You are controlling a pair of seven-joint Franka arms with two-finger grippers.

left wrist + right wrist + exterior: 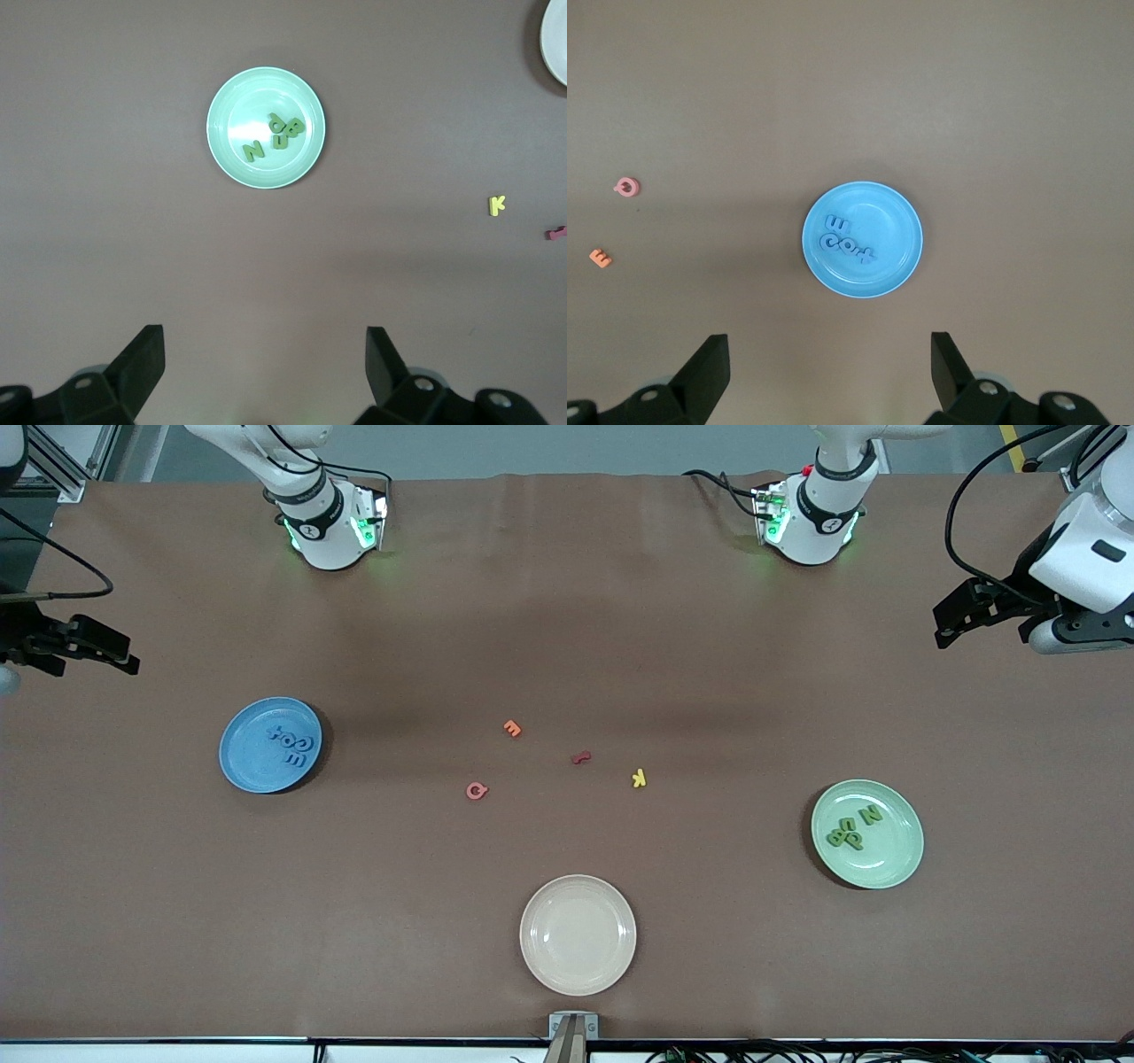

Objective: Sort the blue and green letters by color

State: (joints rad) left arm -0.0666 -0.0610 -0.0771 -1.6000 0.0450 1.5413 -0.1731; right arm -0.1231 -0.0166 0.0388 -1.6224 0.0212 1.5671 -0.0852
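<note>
Mid-table obstacles: orange E (512, 729), red letter (580, 758), pink letter (477, 790), yellow K (639, 779), well apart. Cream plate (578, 934) nearer the camera. Broad bare cloth toward both arms' bases.

Left pincer (266, 372) open and empty above bare worktop (106, 221); green letters (275, 137) lie clustered in green plate (226, 106); yellow K (497, 205) well apart
</note>
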